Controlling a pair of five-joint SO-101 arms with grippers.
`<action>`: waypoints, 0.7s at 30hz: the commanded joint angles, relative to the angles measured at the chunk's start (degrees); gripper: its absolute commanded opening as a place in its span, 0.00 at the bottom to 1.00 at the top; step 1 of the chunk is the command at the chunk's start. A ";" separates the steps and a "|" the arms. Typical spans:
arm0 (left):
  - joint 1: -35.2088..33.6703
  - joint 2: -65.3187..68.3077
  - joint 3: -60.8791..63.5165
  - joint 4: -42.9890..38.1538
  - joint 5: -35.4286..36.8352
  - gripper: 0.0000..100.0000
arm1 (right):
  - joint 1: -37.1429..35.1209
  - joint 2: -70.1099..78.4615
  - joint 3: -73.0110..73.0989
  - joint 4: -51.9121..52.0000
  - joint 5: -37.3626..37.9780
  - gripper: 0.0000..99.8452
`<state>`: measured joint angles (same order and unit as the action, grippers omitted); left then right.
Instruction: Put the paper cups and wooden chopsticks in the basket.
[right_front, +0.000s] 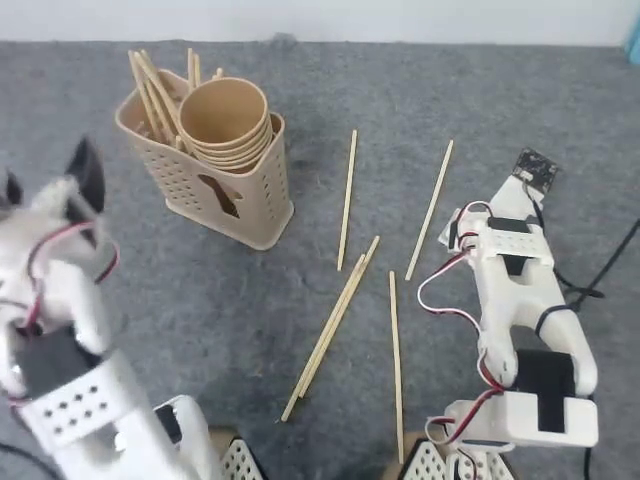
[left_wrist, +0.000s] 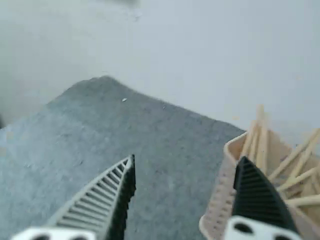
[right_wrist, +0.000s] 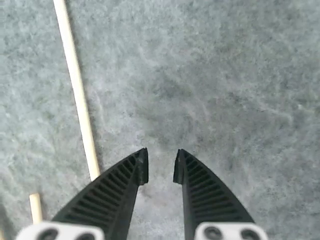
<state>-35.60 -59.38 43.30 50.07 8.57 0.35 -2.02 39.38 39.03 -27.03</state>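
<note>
1. The basket (right_front: 205, 185) sits around 10 o'clock on the grey mat (right_front: 520, 90). The stacked paper cups (right_front: 225, 115) and a bunch of chopsticks (right_front: 150, 85) are inside it.
2. The loose chopsticks (right_front: 347, 200) lie on the mat from the centre toward 3 o'clock.
3. The left gripper (left_wrist: 187, 161) hangs at 9 o'clock near the basket, jaws spread wide and empty.
4. The right gripper (right_wrist: 161, 151) is low over the mat around 4 o'clock. Its jaws are barely apart and holding nothing, with one stick just beside it.

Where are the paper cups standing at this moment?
In the high view the stacked paper cups sit inside the basket at the upper left of that view, next to chopsticks already standing in it.
</note>
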 joint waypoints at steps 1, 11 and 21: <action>-4.75 -2.29 17.54 -4.66 0.62 0.30 | -2.33 -1.10 -1.58 4.35 0.88 0.10; -1.41 11.08 33.71 -18.20 0.18 0.30 | -10.51 -0.57 -1.85 10.68 7.38 0.10; -0.79 37.01 16.22 -12.75 0.18 0.30 | -17.80 -0.57 -4.84 17.27 7.38 0.28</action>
<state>-36.84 -29.85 67.21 35.65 8.57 -15.03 -2.02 39.12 52.92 -20.35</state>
